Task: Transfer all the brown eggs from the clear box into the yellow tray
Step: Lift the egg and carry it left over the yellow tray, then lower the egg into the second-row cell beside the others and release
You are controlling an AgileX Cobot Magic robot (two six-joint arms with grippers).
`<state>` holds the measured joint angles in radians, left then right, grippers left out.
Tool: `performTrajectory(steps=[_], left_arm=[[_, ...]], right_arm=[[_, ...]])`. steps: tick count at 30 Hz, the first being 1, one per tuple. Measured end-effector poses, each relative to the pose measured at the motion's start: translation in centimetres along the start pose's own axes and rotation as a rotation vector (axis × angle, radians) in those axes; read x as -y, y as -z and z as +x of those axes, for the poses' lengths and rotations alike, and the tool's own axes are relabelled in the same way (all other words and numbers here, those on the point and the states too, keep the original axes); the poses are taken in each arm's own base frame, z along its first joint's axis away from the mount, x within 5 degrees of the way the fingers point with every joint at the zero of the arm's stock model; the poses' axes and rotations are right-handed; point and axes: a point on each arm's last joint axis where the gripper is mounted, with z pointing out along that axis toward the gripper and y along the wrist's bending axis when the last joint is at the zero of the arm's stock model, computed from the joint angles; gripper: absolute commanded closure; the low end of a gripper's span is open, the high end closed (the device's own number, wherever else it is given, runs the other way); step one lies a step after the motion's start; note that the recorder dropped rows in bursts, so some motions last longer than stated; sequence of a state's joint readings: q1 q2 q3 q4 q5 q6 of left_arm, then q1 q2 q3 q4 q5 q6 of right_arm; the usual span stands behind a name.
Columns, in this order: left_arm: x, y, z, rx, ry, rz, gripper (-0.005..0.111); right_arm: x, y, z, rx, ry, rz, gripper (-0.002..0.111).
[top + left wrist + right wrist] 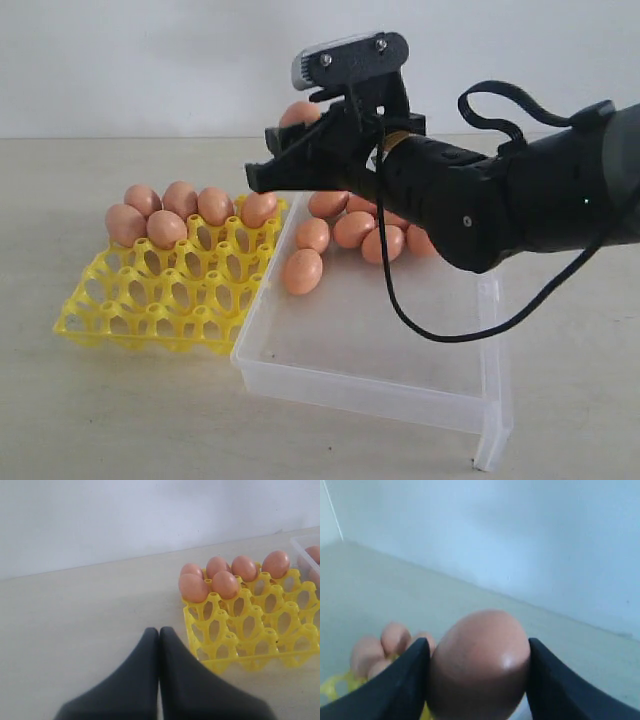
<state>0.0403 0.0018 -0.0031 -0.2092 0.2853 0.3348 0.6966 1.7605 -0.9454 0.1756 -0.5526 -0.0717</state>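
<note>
Holding a brown egg (pixel 480 670), right hand (pixel 477 647) seemingly above clear box.

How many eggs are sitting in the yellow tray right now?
6. Four eggs fill the yellow tray's far row; two more sit in the next row, at the end away from the clear box. None looks hidden.

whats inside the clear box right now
Several brown eggs lie loose at the far end of the clear box; its near part is bare. The right arm covers part of that end, so more may be hidden.
</note>
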Motion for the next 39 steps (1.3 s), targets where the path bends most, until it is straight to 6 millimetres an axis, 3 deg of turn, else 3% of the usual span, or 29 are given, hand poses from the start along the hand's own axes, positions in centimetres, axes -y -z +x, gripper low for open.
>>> performTrajectory(steps=[3,7,9,14,18,21,24,29,32,39], left_arm=[[0.0,0.0,0.0,0.0,0.0,0.0,0.111],[0.0,0.0,0.0,0.0,0.0,0.0,0.111],[0.0,0.0,0.0,0.0,0.0,0.0,0.111],[0.0,0.0,0.0,0.0,0.0,0.0,0.111],[0.0,0.0,0.0,0.0,0.0,0.0,0.111],[0.0,0.0,0.0,0.0,0.0,0.0,0.111],[0.0,0.0,0.0,0.0,0.0,0.0,0.111],[0.0,0.0,0.0,0.0,0.0,0.0,0.111],[0.0,0.0,0.0,0.0,0.0,0.0,0.111],[0.0,0.0,0.0,0.0,0.0,0.0,0.111]], right_arm=[[-0.1,-0.3,-1.4,0.104,-0.1,-0.002,0.108],[-1.3,-2.2,-1.9,0.157,-0.079,-0.115,0.108],[-2.3,-4.3,-1.2,0.112,-0.095,-0.213,0.108],[-3.5,-7.2,1.4,-0.006,-0.15,-0.317,0.108],[-4.7,-7.7,3.6,-0.129,-0.079,-0.463,0.108],[-5.4,-7.3,4.2,-0.183,-0.017,-0.612,0.108],[-4.3,-7.7,3.6,-0.166,-0.03,-0.642,0.109],[-1.2,-10.4,4.2,-0.195,-0.137,-0.714,0.109],[-1.1,-11.6,4.1,-0.221,-0.117,-0.7,0.109],[-0.4,-13.2,6.6,-0.294,-0.131,-0.612,0.109]])
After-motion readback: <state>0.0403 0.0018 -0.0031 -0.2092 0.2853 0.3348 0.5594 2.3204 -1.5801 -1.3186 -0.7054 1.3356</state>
